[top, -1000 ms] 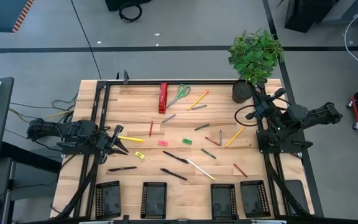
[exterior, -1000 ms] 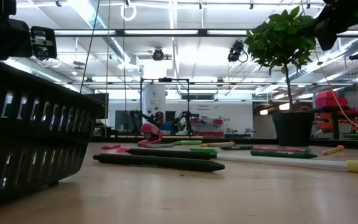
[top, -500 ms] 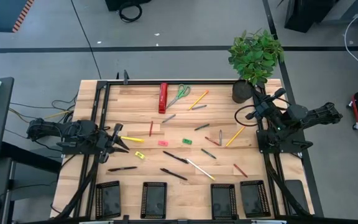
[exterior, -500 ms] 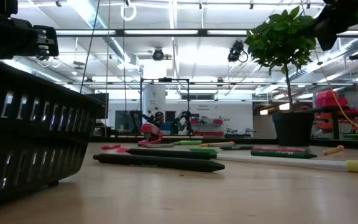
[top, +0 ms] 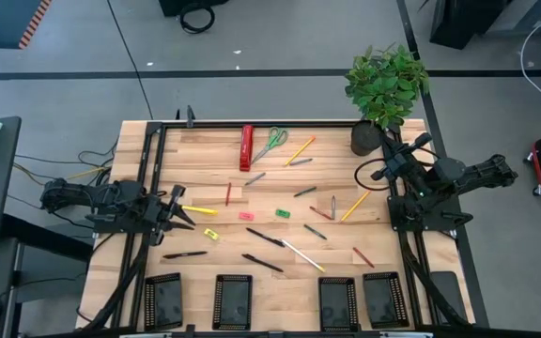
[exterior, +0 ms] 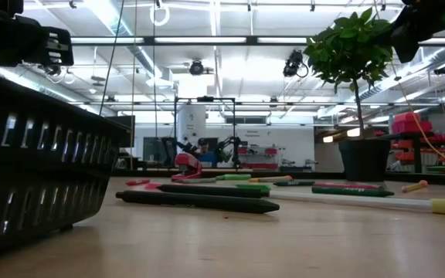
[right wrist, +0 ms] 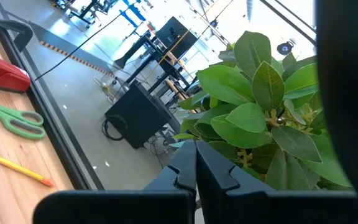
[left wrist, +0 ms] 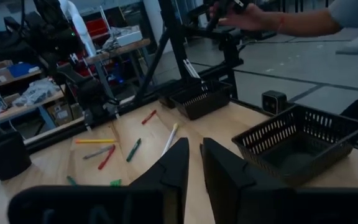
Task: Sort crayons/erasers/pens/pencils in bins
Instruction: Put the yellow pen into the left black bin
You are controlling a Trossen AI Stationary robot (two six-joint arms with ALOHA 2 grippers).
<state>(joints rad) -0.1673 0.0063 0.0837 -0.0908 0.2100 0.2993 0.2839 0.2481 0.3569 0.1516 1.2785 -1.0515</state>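
Four bins [top: 234, 301] along your worktop's [top: 214, 178] near edge sit unfilled, and nothing on it has shifted over the last second; crayons [top: 228, 194], pens [top: 185, 254], pencils [top: 198, 210] and erasers [top: 282, 214] lie scattered mid-worktop. Your left claw [top: 180, 211] hangs nearly closed beside a yellow pencil, barely inching. Your right claw [top: 390, 155], closed and empty, idles by the plant [top: 387, 84]. Sorting hasn't started.

We see open worktop [top: 205, 286] between the scattered sticks and the four bins [top: 235, 300] along the 6 o'clock edge. At 12 o'clock a red bar tool [top: 246, 147] and scissors [top: 270, 143] crowd the rim; a potted plant [top: 385, 89] blocks the 1 o'clock corner.
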